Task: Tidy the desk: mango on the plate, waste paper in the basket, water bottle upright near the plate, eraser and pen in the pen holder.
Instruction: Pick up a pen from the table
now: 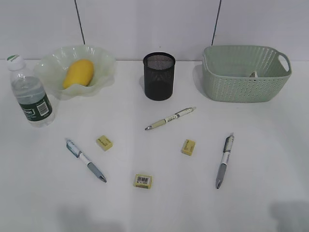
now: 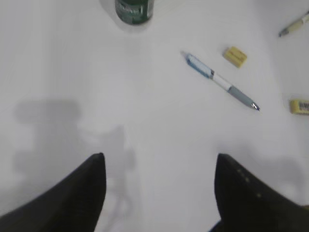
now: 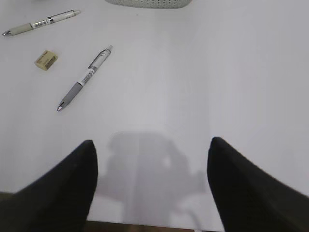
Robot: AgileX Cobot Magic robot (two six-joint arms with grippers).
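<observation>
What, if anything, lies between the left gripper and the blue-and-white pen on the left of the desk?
Nothing visible. In the left wrist view only bare desk separates the open left gripper from the blue-and-white pen. The nearest eraser lies beyond the pen and the water bottle stands far off to the side.

Front of desk [image 1: 270, 193] open. Mid-desk scattered: three pens [image 1: 170, 118], three erasers [image 1: 143, 181], gaps between. Pen holder [image 1: 159, 76] top open; basket [image 1: 246, 72] right of it.
</observation>
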